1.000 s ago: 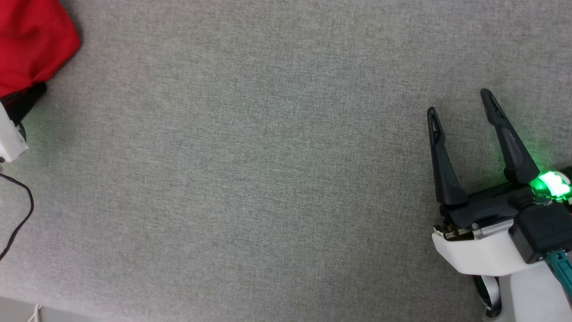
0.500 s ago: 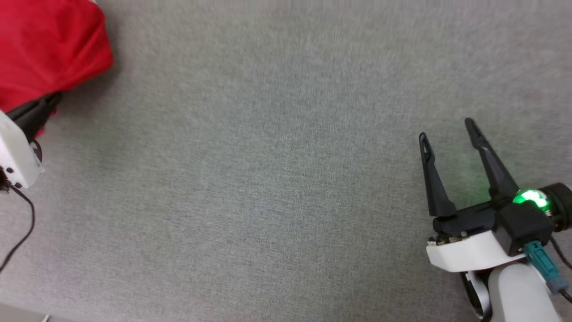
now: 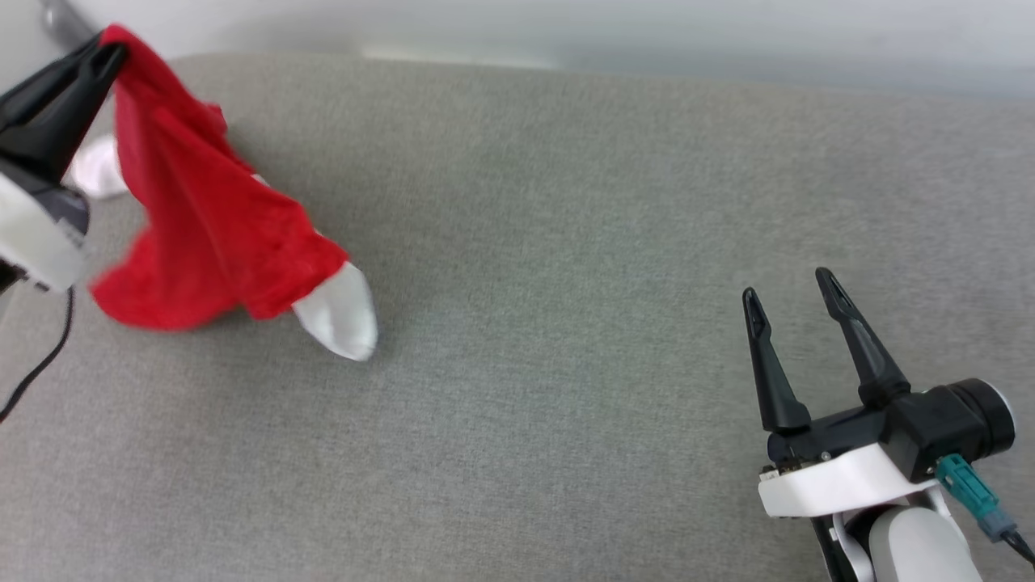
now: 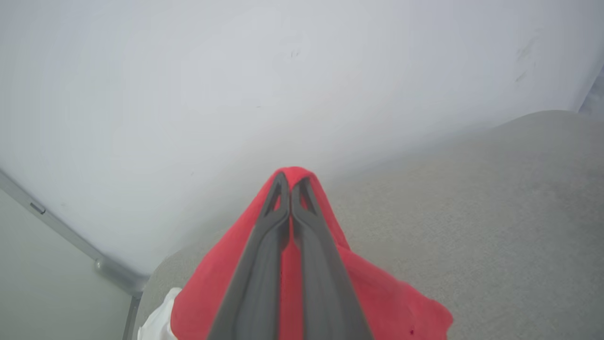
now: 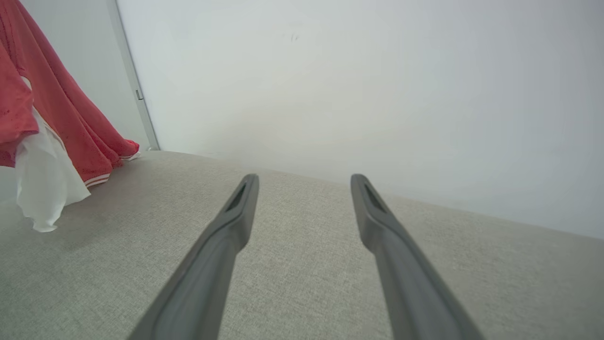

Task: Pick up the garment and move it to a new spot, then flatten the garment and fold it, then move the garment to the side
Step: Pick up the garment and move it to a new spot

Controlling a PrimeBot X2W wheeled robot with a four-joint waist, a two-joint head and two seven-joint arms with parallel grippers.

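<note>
The robot's left gripper (image 3: 113, 50) holds the garment (image 3: 202, 234) aloft at the far left corner of a grey, cloth-covered counter (image 3: 566, 242). Its two dark fingers (image 4: 264, 255) are pressed together on a pinch of red fabric at the very top of the shirt. The left wrist view shows the closed tips with red cloth bunched around and below them. From that grip the jersey hangs in loose folds, spreading wider toward the bottom. One white sleeve (image 3: 335, 311) dangles at the lower edge on the side nearer the middle of the counter, and a second patch of white (image 3: 97, 166) shows behind the fabric near the arm. In the right wrist view the striped red-and-white hem (image 5: 96, 179) appears to reach the surface, though contact cannot be told for certain. The right gripper (image 3: 787, 284) hovers low over the near right part of the counter, well apart from the shirt, its fingers (image 5: 222, 245) spread wide with nothing between them. A pale wall (image 5: 354, 85) runs behind the counter's far edge, and a thin black cable (image 3: 36, 364) trails from the left arm.
</note>
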